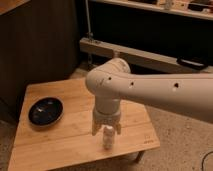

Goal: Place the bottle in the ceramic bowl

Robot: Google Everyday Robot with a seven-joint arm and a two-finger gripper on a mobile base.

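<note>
Your end effector (106, 131): at the table's (65, 142) near right, fingers spread above the upright bottle (107, 140). Bowl (45, 111): table's left side, well apart from the bottle.

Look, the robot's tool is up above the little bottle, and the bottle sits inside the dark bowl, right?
Not quite. The tool is up above the bottle, but the bottle stands on the wooden table, apart from the dark bowl. The camera view shows it.
</note>
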